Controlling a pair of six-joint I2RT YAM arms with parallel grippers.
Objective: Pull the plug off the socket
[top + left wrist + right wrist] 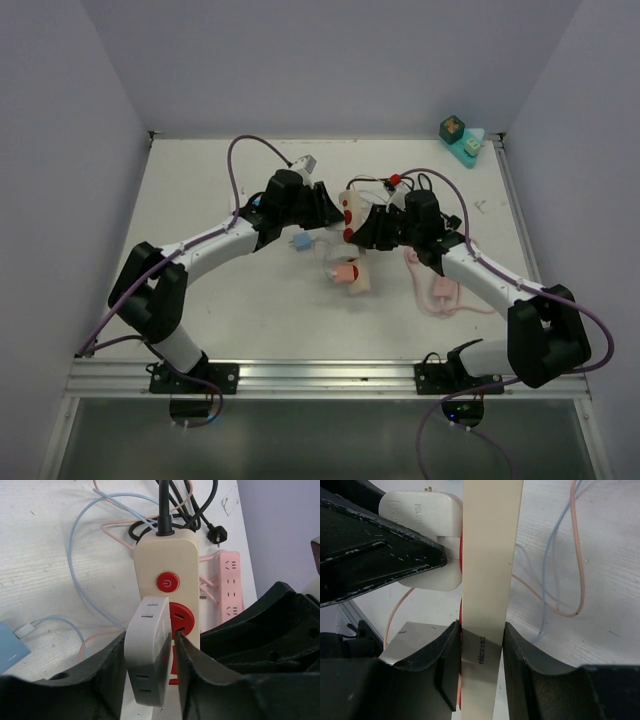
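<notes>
A cream power strip (167, 560) with red sockets and a red switch is held up between both arms. A white plug block (147, 650) sits in its middle socket (182, 620). My left gripper (150, 636) is closing on the plug, one finger to each side. My right gripper (481, 630) is shut on the socket face and back of the strip (487, 555) below the plug (422, 515). In the top view the left gripper (325, 210) and the right gripper (375, 228) meet at the strip (352, 215) mid-table.
A pink power strip (438, 290) with its cord lies right of centre. A black cable and plug (217, 532) trail from the cream strip, with thin blue and pink wires (75, 540) beside them. A blue adapter (298, 243) and a teal object (460, 138) sit nearby.
</notes>
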